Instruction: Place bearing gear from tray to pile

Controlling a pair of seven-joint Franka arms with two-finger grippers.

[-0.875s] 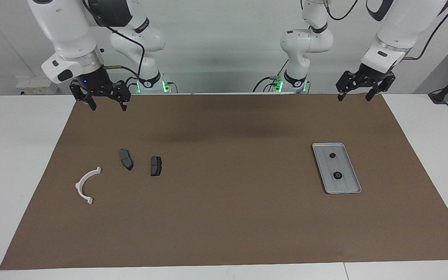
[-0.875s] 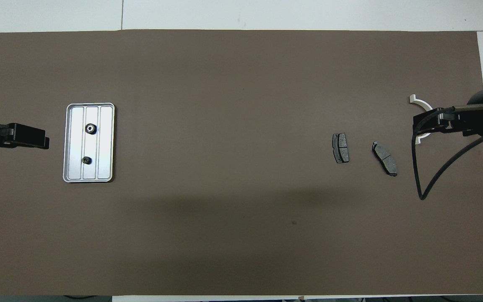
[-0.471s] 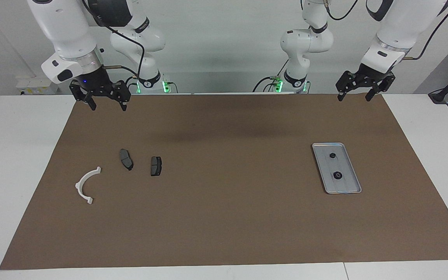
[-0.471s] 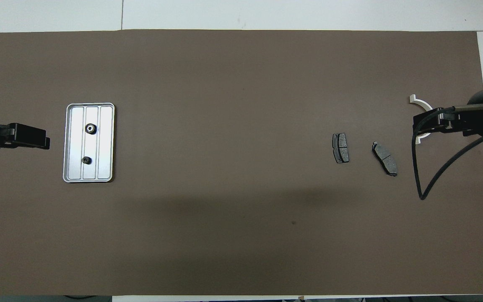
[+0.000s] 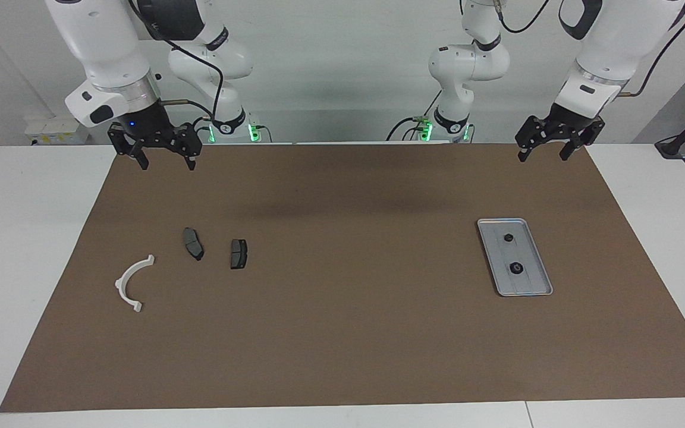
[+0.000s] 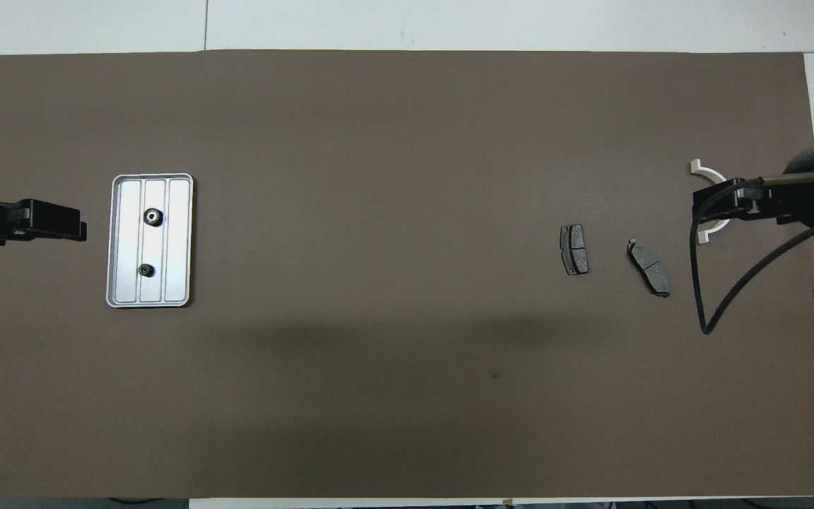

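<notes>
The silver tray lies toward the left arm's end of the table; it also shows in the overhead view. Two small black round parts lie in it: a larger bearing gear and a smaller one nearer the robots. The pile is a white bracket and two dark pads toward the right arm's end. My left gripper hangs open and empty, raised beside the tray. My right gripper hangs open and empty, partly covering the bracket from above.
A brown mat covers most of the white table. The two pads also show in the overhead view. A black cable loops from the right arm.
Both grippers have shifted slightly. The tray, the gears and the pile have not moved.
</notes>
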